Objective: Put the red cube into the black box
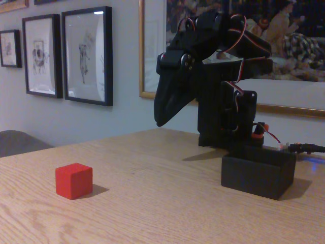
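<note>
The red cube (74, 180) is sitting on the wooden worktop (162, 203), toward the left of the fixed view and near the front, resting flat with one corner turned toward the camera and throwing a small shadow to its right. Nothing is touching it.

Well apart from it, over on the right, the black box (259, 174) is standing on the same worktop, its low thick walls facing us. From this low angle I cannot see into it. Just behind the box the black arm (223, 91) is rising from its base, folded over on itself, with red and white wires looping across its top. A small red-orange connector (257, 133) with thin wires is showing beside the base, just above the box's back wall.

The tool (161, 119) is hanging from the folded arm, pointing down and a little to the left, its tip hovering in the air above the worktop, between the cube and the box but closer to the box side. Its fingers are reading as one dark pointed shape with no gap showing, so they appear to be pressed together with nothing between them.

On the pale wall behind, framed pictures (86, 53) are hanging.
</note>
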Robot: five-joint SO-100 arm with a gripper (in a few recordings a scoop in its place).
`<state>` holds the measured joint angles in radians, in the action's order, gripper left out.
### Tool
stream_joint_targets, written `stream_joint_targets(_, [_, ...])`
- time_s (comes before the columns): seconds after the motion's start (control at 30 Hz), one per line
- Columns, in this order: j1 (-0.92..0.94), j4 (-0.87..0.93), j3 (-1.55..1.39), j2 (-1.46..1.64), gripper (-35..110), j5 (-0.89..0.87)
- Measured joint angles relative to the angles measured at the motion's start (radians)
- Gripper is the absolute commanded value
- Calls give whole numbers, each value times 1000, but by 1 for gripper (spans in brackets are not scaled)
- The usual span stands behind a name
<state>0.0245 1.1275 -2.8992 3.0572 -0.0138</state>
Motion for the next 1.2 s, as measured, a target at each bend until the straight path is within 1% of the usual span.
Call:
stream_joint_targets(0.5, [18,-40,35,-58,2,-20])
stream_joint_targets(0.63, [-3,-95,190,-305,3,-54])
stream_joint_targets(0.87, [-67,-87,687,-951,18,-129])
stream_joint_targets(0.97, [-81,-86,868,-1198,18,-137])
stream_joint_targets(1.2, [-124,-71,1134,-1529,22,-163])
